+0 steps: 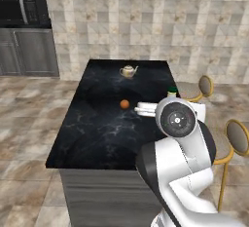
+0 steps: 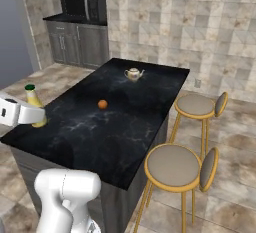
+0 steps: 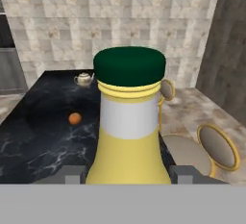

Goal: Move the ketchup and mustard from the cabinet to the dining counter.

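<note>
The mustard [image 3: 128,136], a yellow bottle with a dark green cap, stands upright between my two finger tips, which press on its sides low down. My gripper [image 3: 128,172] is shut on it. From the right base camera the mustard [image 2: 34,106] is at the near left edge of the dining counter [image 2: 125,122], its base at the black marble top, with my gripper [image 2: 37,114] around it. In the left base view its green cap [image 1: 172,93] peeks out behind my arm over the dining counter [image 1: 97,123]. The ketchup is out of view.
A cream teapot [image 2: 133,73] sits at the counter's far end and a small orange ball [image 2: 102,104] near its middle. Two gold-framed stools [image 2: 172,167] [image 2: 195,106] line the counter's right side. A microwave [image 2: 82,6] and grey cabinets stand at the back wall.
</note>
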